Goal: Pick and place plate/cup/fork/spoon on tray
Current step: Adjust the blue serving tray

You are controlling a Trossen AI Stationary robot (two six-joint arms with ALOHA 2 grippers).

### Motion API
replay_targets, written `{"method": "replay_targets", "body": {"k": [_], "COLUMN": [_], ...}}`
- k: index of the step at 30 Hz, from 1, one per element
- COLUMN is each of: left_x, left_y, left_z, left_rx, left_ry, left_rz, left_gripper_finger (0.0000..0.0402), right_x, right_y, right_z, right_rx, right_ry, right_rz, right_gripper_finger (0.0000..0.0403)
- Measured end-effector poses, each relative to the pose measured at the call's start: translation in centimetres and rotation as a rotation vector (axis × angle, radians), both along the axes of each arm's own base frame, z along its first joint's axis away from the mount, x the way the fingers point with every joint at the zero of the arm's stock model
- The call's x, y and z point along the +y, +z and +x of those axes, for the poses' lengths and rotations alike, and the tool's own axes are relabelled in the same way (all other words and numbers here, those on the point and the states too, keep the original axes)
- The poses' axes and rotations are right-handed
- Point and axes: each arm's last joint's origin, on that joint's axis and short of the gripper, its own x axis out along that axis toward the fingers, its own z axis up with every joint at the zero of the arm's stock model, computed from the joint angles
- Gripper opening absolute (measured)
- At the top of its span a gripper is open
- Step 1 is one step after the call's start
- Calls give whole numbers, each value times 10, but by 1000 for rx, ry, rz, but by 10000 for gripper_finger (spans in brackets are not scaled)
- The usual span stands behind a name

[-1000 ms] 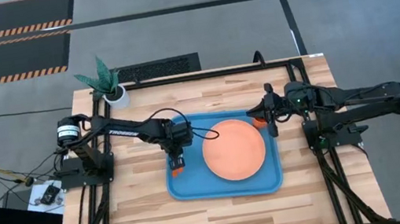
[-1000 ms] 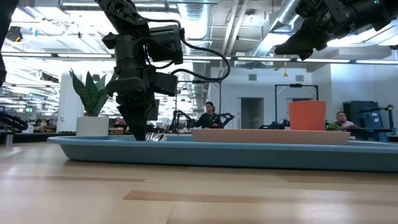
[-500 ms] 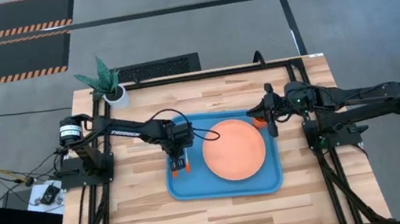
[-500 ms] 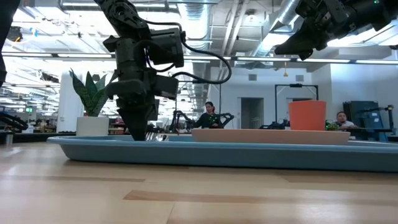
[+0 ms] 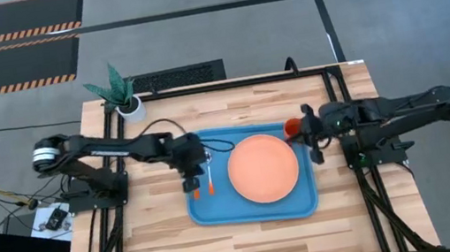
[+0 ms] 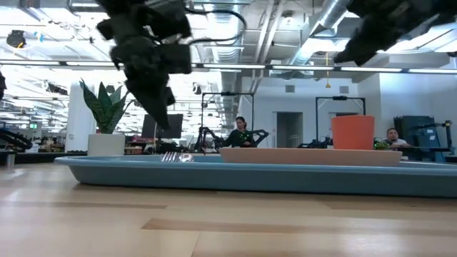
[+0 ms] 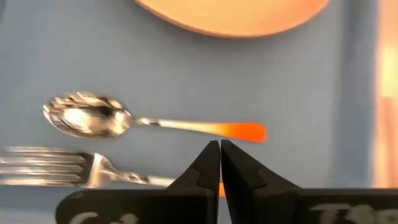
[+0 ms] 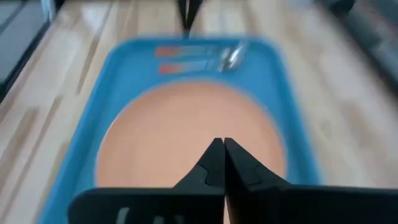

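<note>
The blue tray [image 5: 255,209] lies on the table. On it are the salmon-orange plate [image 5: 263,168], the spoon [image 5: 212,178] and the fork [image 5: 199,191], which lie side by side left of the plate. The orange cup [image 5: 294,125] stands upright at the tray's far right corner. My left gripper [image 5: 190,185] is shut and empty, raised above the tray's left end [image 6: 163,127], over the fork's handle. In the left wrist view [image 7: 220,155] the spoon [image 7: 149,122] and the fork [image 7: 56,165] lie below it. My right gripper [image 5: 309,138] is shut and empty, raised beside the cup, and faces the plate [image 8: 186,134].
A white pot with a green plant [image 5: 125,101] stands at the table's far left corner. Bare wood lies near the front edge [image 5: 243,248]. People and equipment show in the room behind [image 6: 239,132].
My left gripper has risen off the tray. The spoon and fork stay lying on the tray. My right gripper has shifted a little toward the near edge, beside the cup.
</note>
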Motion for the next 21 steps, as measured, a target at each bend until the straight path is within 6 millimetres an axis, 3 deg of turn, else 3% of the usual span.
{"method": "replay_targets", "body": {"k": [7,13,17,21], "left_x": [-15,-18,-19,-19], "left_y": [-5,-40,-64,-73], "left_z": [-53,-97,-108,-110], "left_rx": [-88,-20,-70,-151], "left_ry": [30,161,220,256], "left_rz": [-41,-84,-126,-155], "left_gripper_finger": [0,0,0,0], "right_x": [37,55,56,49], "right_y": [-21,-44,-66,-86], "right_z": [-16,-32,-33,-26], "right_rx": [275,553,680,745], "right_ry": [-7,-133,-211,-270], "right_rz": [200,307,271,215], "right_gripper_finger": [14,5,9,9]}}
